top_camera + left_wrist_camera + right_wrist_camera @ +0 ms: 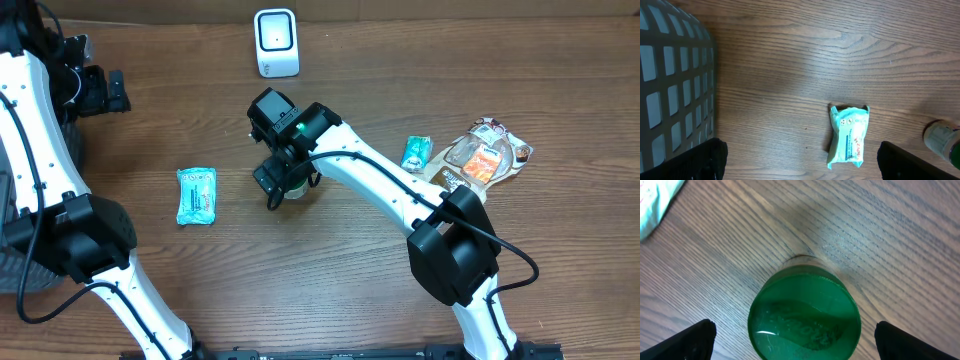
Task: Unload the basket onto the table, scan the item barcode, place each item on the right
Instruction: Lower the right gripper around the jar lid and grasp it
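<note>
Fully spread right jaws flank green-lidded bottle [805, 315], untouched.

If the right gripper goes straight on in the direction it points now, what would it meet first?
Most likely the green lid of the small bottle: it sits straight ahead, between the open fingers of the right gripper. How near it is cannot be judged.
</note>
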`<state>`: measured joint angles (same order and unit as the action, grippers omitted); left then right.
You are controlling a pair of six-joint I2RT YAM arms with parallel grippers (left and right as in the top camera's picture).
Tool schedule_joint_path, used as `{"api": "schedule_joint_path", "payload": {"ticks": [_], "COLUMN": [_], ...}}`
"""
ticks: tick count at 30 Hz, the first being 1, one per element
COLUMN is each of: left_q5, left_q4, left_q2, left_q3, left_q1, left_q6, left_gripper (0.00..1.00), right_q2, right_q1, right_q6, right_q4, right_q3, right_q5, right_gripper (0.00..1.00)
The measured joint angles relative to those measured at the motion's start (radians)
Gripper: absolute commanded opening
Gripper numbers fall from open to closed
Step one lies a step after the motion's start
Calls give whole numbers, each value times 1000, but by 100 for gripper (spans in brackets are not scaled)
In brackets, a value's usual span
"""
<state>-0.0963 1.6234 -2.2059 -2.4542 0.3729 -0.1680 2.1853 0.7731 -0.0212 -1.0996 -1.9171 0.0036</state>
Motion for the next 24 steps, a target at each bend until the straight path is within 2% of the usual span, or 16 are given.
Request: {"api": "schedule_joint_path", "payload": {"ticks": [8, 16, 19, 21, 24], "left_q5": [0, 0, 0, 0, 0], "left_q4": [0, 0, 0, 0, 0], "left_q2": [0, 0, 0, 0, 0], "left_q3": [0, 0, 0, 0, 0], "left_q1": [0, 0, 0, 0, 0], "left_q6": [0, 0, 0, 0, 0], "left_gripper": [100, 100, 99, 100, 99], "right_q2": [0, 0, 0, 0, 0], "right_q1": [0, -1, -1, -1, -1], "right_q6": [-168, -308, -317, -307, -257], "right_q4": [8, 31, 42, 54, 77], "right_q3": [10, 87, 87, 87, 88], "right_q5": [0, 2, 2, 1, 1], "right_gripper": [95, 64, 62, 56, 56]}}
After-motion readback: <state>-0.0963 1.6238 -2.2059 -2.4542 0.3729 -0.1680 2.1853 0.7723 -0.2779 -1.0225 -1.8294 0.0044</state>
